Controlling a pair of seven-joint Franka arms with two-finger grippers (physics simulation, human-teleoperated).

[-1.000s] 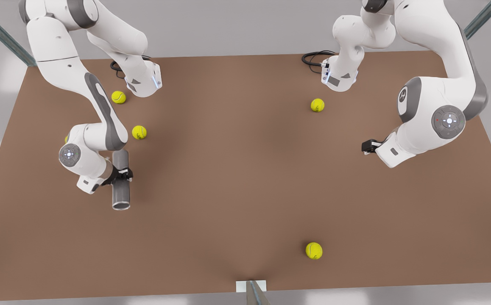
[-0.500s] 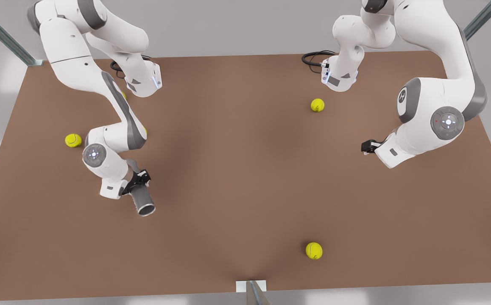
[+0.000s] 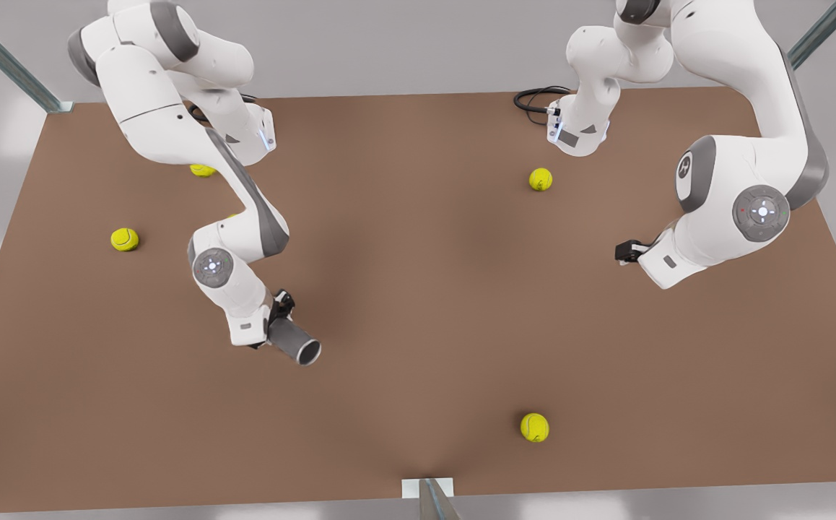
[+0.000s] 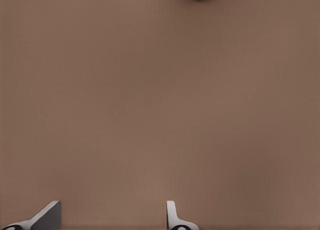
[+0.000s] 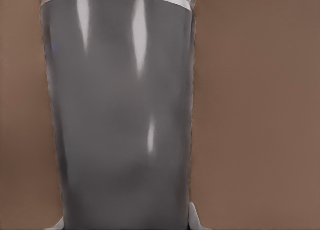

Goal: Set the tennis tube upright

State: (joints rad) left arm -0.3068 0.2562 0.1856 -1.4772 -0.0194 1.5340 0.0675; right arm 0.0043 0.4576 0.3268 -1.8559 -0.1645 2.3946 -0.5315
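Tennis tube (image 3: 295, 342) is tilted, its long axis slanting toward the front view's lower right, with the hollow, light-rimmed end leading and raised off the desk (image 3: 418, 289). Right claw (image 3: 279, 315) is clamped around its rear part. Left claw (image 3: 624, 250) hangs with fingers (image 4: 171, 216) spread, well away, holding nothing.

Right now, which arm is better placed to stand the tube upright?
The right arm. Its gripper is shut on the tube, which it holds tilted above the table. The left gripper waits open at the front view's right, far from the tube.
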